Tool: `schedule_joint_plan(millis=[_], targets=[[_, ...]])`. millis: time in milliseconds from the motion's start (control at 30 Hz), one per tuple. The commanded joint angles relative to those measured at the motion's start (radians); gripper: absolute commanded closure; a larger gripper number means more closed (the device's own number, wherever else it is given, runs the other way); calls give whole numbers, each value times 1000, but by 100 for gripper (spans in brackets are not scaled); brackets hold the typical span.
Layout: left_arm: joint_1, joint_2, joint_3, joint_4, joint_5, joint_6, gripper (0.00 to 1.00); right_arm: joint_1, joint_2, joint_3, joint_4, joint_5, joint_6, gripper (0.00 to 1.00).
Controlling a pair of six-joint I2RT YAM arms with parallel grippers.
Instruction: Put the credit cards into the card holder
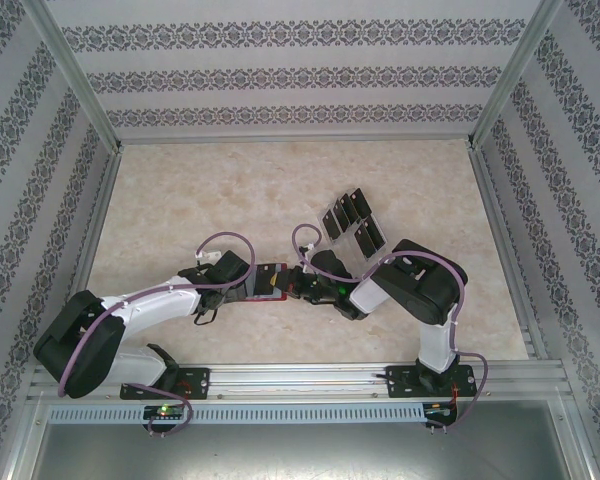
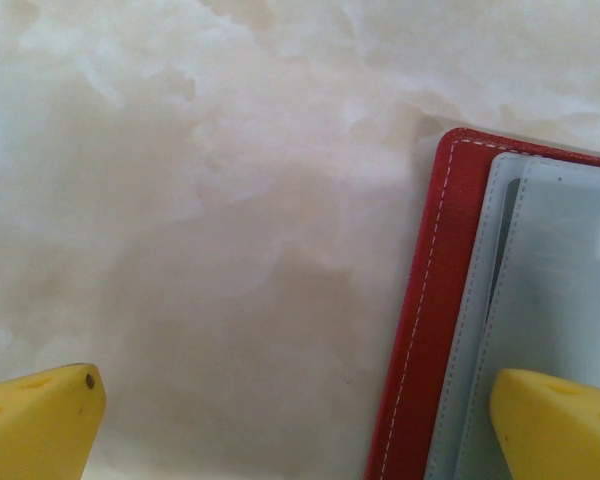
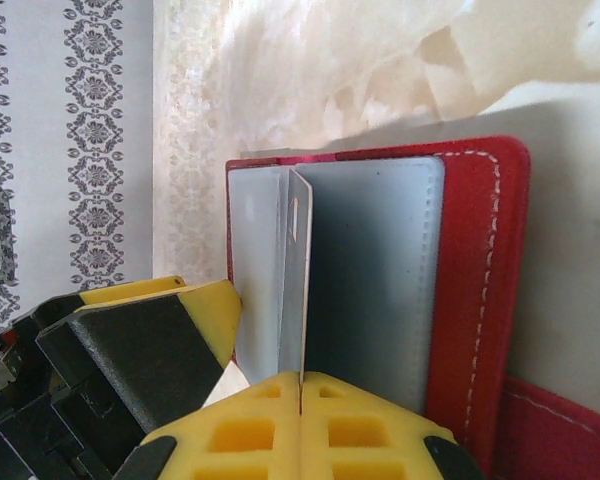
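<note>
Card holder (image 1: 270, 283): lying open near the middle of the tabletop's (image 1: 200, 200) near edge, between the two claws. The red stitched border frames greyish sleeves.
Left claw (image 2: 300, 440): spread wide and gripping nothing. One yellow fingertip (image 2: 555, 425) hangs over the grey sleeves and the other (image 2: 35, 425) over bare marble, so the holder's red edge sits inside the gap.
Right claw (image 3: 300, 395): pinched together on one thin credit card, and that card stands upright over the open spread.
Claw spacing: tight, with the left claw's black-and-yellow finger just beside the right one.
Other credit cards (image 1: 352, 222): a black cluster right of centre, apart from the holder on its far side.
Open room: broad bare marble runs to the far and left edges.
</note>
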Motion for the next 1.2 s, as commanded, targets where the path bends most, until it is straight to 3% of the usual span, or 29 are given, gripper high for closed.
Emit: schedule_joint_plan(millis=[0, 833, 1167], targets=[[-5, -3, -30, -79, -18, -8, 0, 14, 18, 6, 20, 6, 4, 100], [-5, -2, -30, -79, -18, -8, 1, 28, 37, 5, 16, 0, 76, 100], [-5, -4, -28, -81, -17, -5, 0, 7, 66, 34, -39, -78, 80, 100]])
